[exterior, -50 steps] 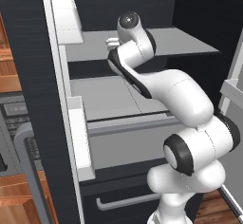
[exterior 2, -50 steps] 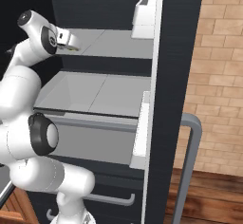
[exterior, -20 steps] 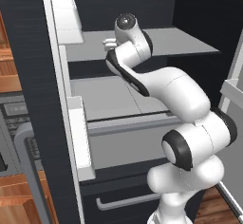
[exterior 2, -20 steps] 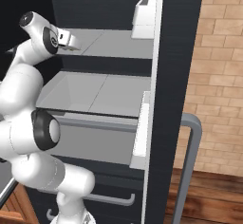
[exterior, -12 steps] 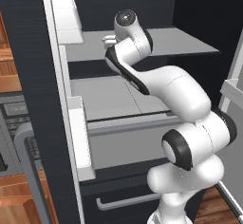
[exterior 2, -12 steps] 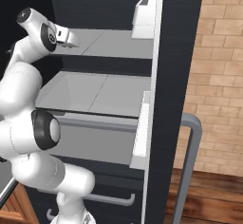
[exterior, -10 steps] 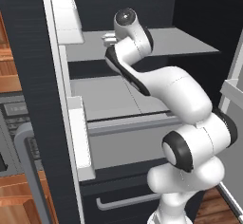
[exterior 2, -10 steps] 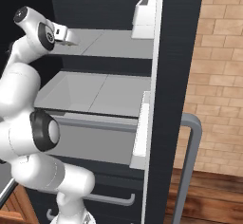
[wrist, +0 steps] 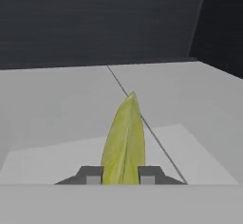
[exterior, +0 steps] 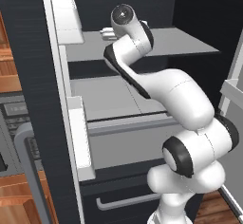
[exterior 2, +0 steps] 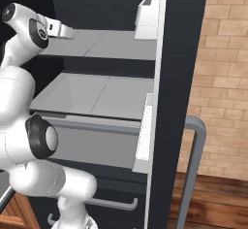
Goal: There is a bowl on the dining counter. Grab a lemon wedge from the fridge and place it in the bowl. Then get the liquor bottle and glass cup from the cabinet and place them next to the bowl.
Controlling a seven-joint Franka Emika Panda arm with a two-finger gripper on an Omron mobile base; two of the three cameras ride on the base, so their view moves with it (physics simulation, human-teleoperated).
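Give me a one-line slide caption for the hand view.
Gripper shut on the yellow-green lemon wedge, held above a pale grey fridge shelf.

Rendered kitchen, domestic-looking. Open fridge [exterior 2: 174,77] dead ahead: tall black body, pale grey shelves [exterior 2: 104,46] stacked inside, white door bins [exterior: 64,9] on the doors, drawer front with bar handle [exterior: 124,200] at the bottom. Long grey bar handle [exterior 2: 191,170] on the outside of the right-hand door. Tan brick wall [exterior 2: 225,77] right of the fridge, reddish wood floor [exterior 2: 210,204] below it. Left of the fridge: grey appliance front [exterior: 14,118], reddish-brown wooden cabinetry [exterior: 19,199]. Lemon wedge [wrist: 124,142] over a shelf in hand view, so food storage, not lab or workshop kit.
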